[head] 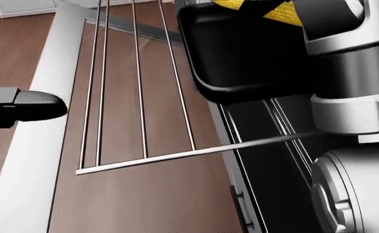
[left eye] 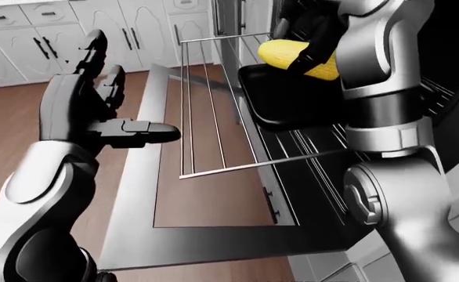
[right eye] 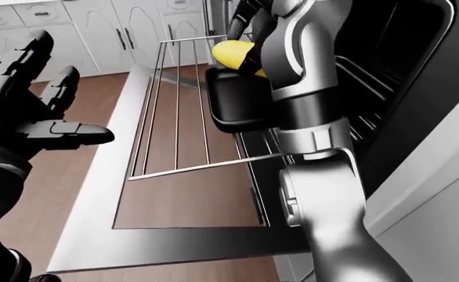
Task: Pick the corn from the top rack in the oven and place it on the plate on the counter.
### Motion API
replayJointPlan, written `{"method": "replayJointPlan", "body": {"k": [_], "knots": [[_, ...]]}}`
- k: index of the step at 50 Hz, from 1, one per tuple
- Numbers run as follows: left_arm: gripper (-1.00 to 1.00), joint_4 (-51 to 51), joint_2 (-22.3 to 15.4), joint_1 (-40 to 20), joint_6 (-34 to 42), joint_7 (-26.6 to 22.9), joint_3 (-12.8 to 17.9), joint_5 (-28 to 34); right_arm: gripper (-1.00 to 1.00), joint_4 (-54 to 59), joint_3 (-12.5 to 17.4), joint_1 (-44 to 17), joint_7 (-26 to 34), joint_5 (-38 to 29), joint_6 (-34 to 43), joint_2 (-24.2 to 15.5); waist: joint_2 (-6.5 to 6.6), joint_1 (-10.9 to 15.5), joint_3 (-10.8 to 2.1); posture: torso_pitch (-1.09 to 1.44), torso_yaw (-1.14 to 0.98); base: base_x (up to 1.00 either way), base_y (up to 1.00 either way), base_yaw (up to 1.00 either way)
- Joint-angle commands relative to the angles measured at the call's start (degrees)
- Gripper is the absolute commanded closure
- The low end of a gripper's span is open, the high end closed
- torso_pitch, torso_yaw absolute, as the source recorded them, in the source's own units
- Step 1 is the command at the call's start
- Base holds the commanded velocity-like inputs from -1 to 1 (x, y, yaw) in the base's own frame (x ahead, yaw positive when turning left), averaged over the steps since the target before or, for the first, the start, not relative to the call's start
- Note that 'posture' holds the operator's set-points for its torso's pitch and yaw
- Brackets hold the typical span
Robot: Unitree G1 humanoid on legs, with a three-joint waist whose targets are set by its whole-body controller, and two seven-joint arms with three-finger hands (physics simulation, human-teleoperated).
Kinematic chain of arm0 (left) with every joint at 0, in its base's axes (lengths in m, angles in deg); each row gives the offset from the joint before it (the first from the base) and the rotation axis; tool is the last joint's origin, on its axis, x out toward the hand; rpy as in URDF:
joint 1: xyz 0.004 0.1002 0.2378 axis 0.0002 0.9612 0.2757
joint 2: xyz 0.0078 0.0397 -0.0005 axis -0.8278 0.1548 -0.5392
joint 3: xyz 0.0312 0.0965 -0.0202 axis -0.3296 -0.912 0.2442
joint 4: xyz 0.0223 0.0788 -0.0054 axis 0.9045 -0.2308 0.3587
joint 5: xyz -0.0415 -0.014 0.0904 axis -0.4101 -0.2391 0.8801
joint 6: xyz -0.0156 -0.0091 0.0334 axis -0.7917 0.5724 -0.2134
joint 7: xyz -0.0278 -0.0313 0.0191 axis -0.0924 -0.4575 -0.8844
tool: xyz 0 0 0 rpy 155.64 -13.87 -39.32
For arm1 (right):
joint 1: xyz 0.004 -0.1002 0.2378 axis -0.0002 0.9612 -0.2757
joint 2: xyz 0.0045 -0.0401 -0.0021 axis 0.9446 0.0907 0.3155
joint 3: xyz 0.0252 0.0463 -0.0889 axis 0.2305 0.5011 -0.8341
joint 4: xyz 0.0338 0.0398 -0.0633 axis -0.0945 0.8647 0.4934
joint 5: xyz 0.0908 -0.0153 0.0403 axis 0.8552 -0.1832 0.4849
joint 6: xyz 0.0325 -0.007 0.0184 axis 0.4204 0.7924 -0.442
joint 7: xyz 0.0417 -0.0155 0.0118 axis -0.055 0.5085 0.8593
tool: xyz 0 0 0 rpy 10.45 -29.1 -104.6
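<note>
- The oven door (left eye: 127, 194) hangs fully down, its glass panel showing the wooden floor beneath, so access is already made.
- The top rack (left eye: 206, 106) is pulled out over the door, its wires bare on the left and carrying a black tray (left eye: 280, 97) at the oven end.
- The right hand (left eye: 308, 35) is up at the tray, dark fingers wrapped across the corn (left eye: 288, 54); it looks like a closed grip, so I judge the pick to be under way or just secured.
- The left hand (left eye: 89, 100) hovers well apart over the floor side, fingers spread, holding nothing.
- The corn sits just above the tray, near the top of the left-eye view; whether it has cleared the tray I cannot tell.
- Left to do, as I read it: carry the corn out, turn to the tabletop and set it on the plate, neither of which shows here.
</note>
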Motion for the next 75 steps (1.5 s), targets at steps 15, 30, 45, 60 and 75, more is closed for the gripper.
{"method": "replayJointPlan", "body": {"k": [15, 30, 45, 60, 75], "knots": [[-1.0, 1.0, -6.2, -4.9, 1.4, 7.1, 4.7, -11.5, 1.0, -6.1, -0.7, -4.7, 4.1, -1.4, 0.9, 0.7, -1.31, 2.1, -3.08, 0.0, 0.0, -0.53, 0.23, 0.0], [-1.0, -0.3, -10.3, -3.0, -2.2, 11.7, 4.5, -18.1, 1.0, -5.2, -0.4, -7.4, 0.4, 1.7, 0.0, 1.3, 3.01, -0.3, -0.86, 0.0, 0.0, -0.38, 0.87, 0.0], [-1.0, -1.1, -11.6, -2.3, -4.3, 12.9, 3.1, -19.3, 1.0, -5.0, -0.2, -7.0, -1.8, 4.9, 0.6, 1.7, 3.21, 2.7, -2.64, 0.0, 0.0, -0.03, 0.53, 0.47], [-1.0, -0.4, -11.5, -0.9, -5.1, 12.8, 3.0, -19.2, 0.99, -6.8, 0.1, -4.4, -3.1, 7.0, 1.7, 1.2, 8.87, -3.4, -0.49, 0.0, 0.0, 0.49, 0.66, 0.07], [-1.0, -0.1, -10.4, -1.1, -4.5, 12.5, 2.5, -18.1, 1.0, -6.1, 1.2, -0.5, -6.8, 10.0, 0.9, -2.0, 1.75, -2.5, -0.4, 0.0, 0.0, 1.0, 0.0, 0.0]]}}
